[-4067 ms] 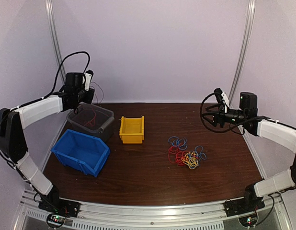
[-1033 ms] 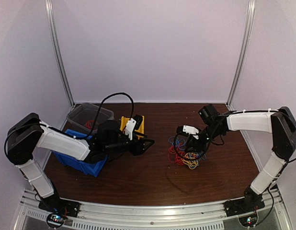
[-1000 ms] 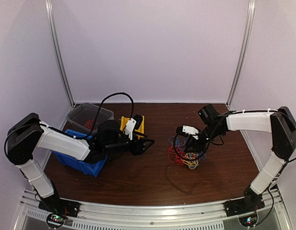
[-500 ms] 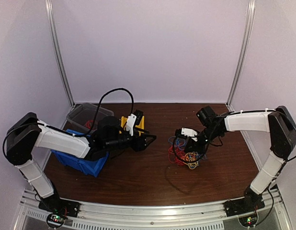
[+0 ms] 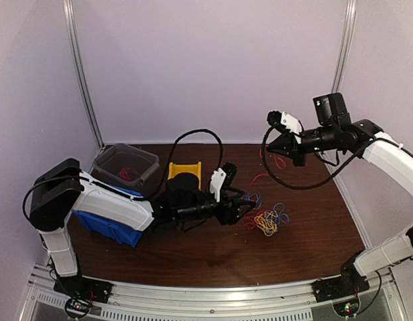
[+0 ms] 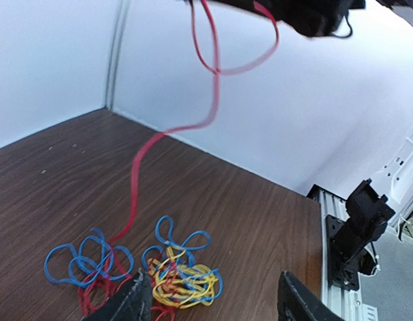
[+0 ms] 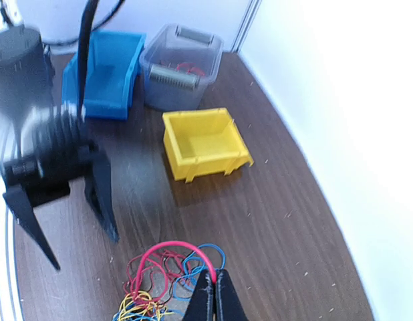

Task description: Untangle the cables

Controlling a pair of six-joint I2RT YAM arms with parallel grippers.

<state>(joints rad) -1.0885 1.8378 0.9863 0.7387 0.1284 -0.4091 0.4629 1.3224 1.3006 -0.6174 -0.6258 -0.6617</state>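
The cables [image 5: 265, 219], heaped right of centre on the tabletop [image 5: 193, 257], may be dragged up snagged, or the red strand [image 6: 133, 184] may slip from the right hand [image 7: 215, 282] pinched shut on it, since that strand's long axis runs steeply up from heap to hand, while the left hand [image 5: 238, 208] hovers open and empty beside the heap.

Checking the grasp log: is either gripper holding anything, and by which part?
The right gripper pinches a thin red cable at a loop; the left gripper holds nothing.

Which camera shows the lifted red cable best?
Left wrist view: the red cable shows nearly whole, stretching from the pile to the right gripper. Top view shows a faint strand; right wrist only a loop.
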